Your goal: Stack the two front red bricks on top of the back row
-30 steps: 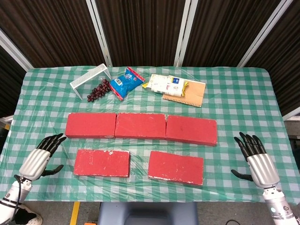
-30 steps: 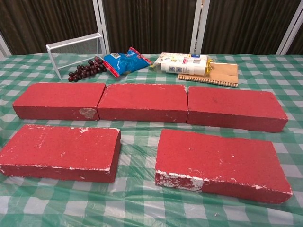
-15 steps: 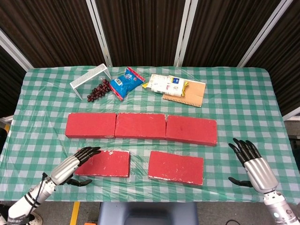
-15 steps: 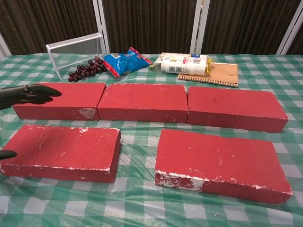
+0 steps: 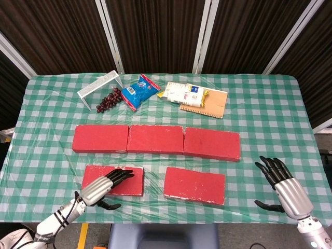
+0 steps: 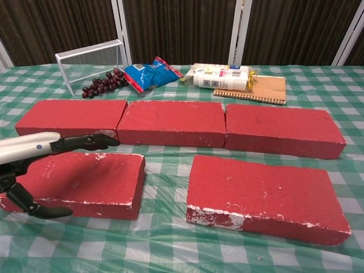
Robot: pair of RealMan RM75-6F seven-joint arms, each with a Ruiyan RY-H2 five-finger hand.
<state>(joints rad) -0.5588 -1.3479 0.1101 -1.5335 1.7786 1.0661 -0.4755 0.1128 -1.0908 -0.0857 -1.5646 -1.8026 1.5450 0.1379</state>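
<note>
Three red bricks form the back row: left (image 5: 100, 138), middle (image 5: 155, 139) and right (image 5: 211, 143). Two more lie in front, the front left brick (image 5: 134, 184) (image 6: 96, 179) and the front right brick (image 5: 194, 184) (image 6: 264, 195). My left hand (image 5: 104, 185) (image 6: 34, 149) reaches over the front left brick, fingers stretched above its top and thumb low by its near edge, gripping nothing. My right hand (image 5: 282, 184) hovers open off to the right of the bricks, fingers spread; the chest view does not show it.
Along the back of the green checked table (image 5: 270, 114) stand a white wire rack (image 5: 101, 84), dark grapes (image 5: 108, 99), a blue snack bag (image 5: 139, 91), a white packet (image 5: 181, 93) and a brown notebook (image 5: 210, 104). The table's near edge runs just below both hands.
My left hand has moved right from beside the table's left edge to above the front left brick. My right hand shifted slightly toward me. No brick has moved.
</note>
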